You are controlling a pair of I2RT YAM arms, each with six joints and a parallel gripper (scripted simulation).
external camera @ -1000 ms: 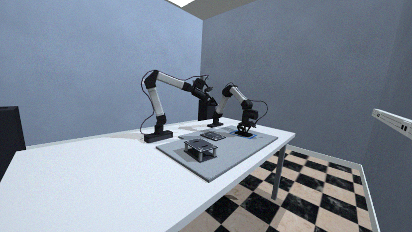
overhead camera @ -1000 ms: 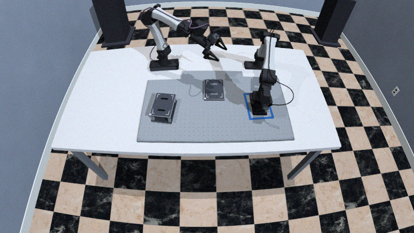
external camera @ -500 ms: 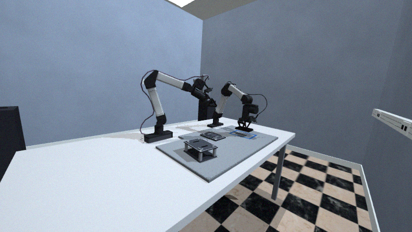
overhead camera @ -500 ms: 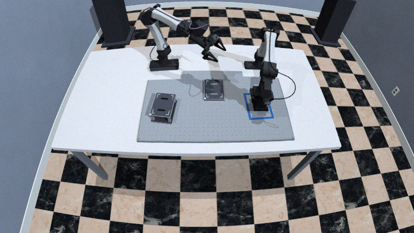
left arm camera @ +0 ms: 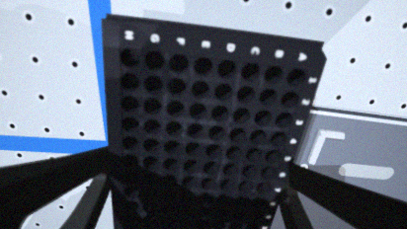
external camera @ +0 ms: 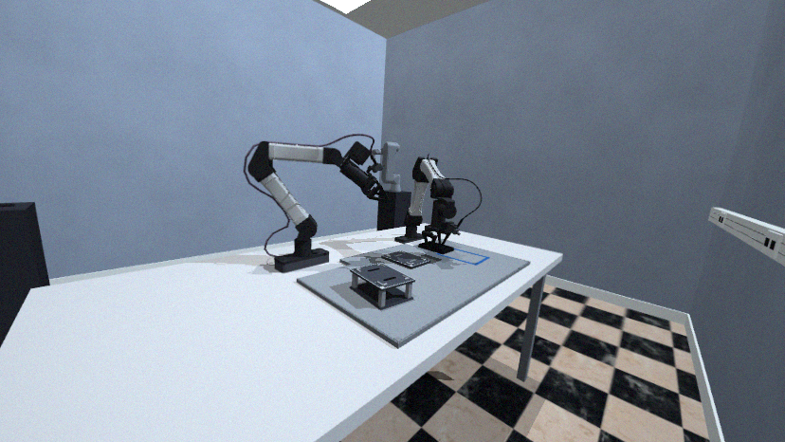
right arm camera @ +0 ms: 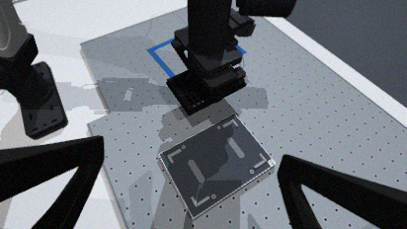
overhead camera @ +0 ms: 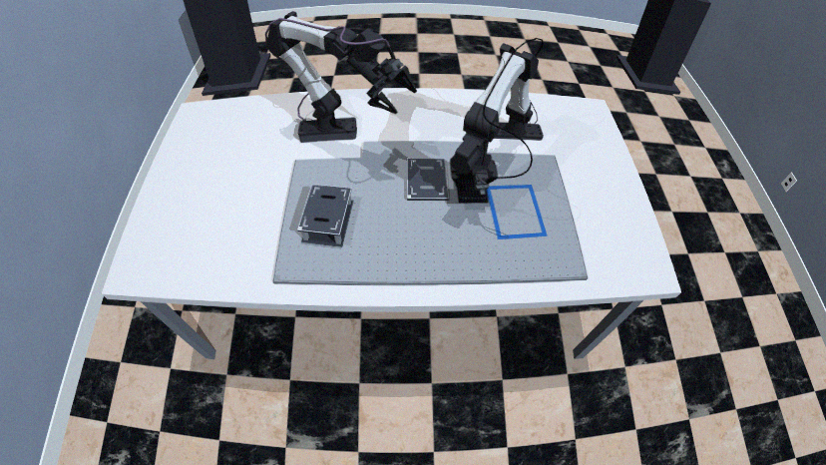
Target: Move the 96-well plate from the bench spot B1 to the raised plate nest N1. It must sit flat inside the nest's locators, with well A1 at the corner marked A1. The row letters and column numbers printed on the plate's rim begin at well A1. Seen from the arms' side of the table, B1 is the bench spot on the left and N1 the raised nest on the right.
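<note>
Dark low nest (overhead camera: 427,179) (external camera: 407,259) (left arm camera: 367,150) (right arm camera: 217,170) sits between the plate (overhead camera: 472,197) (external camera: 435,248) (left arm camera: 212,99) (right arm camera: 185,94) and the raised nest (overhead camera: 324,208) (external camera: 382,276).

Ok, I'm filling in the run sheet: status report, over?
Left gripper shut on 96-well plate. Right gripper open, empty. Low plate nest lies between plate and raised nest.

Robot test room laid out like a laboratory bench

The place looks like a lab. A white tabletop (overhead camera: 219,253) (external camera: 136,329) carries a grey perforated board (overhead camera: 404,253) (external camera: 466,285) (right arm camera: 306,109), and two arm bases (overhead camera: 308,134) (external camera: 282,265) stand behind it. A 96-well plate (overhead camera: 472,197) (external camera: 436,248) (left arm camera: 198,104) (right arm camera: 182,94) with lettered rows, plus a raised nest (overhead camera: 325,211) (external camera: 382,276) on posts, gives the laboratory character. Plain blue-grey walls (overhead camera: 52,115) (external camera: 191,82) enclose a checkered floor (overhead camera: 323,352) (external camera: 576,351) in black and beige, and a wall socket (overhead camera: 788,182) shows at one side.
</note>
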